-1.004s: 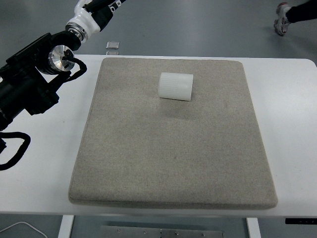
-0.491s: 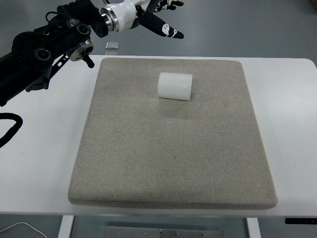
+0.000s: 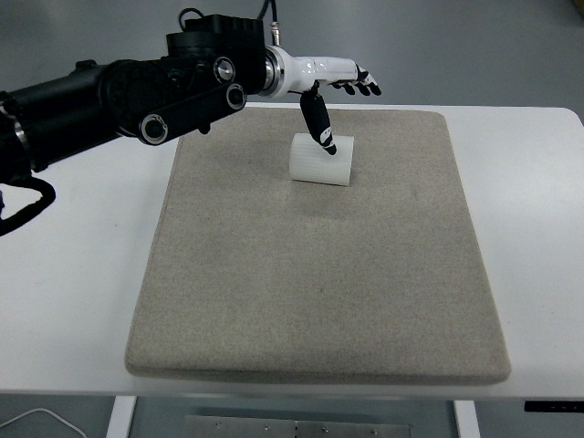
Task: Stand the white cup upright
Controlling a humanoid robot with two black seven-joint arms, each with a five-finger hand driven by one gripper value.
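Note:
A white ribbed cup (image 3: pixel 321 161) lies on its side on the far middle of the grey mat (image 3: pixel 319 274). My left arm reaches in from the left edge over the mat's far side. Its hand (image 3: pixel 339 96) hovers just above and behind the cup, fingers spread flat, the thumb (image 3: pixel 317 119) pointing down over the cup's top. The hand holds nothing. My right arm is out of view.
The mat covers most of the white table (image 3: pixel 82 274). A small grey object lay on the floor behind the table's far left edge; the arm now hides it.
My left arm has swung from the far left corner to the right, and the hand has come over the lying cup. The cup has not moved.

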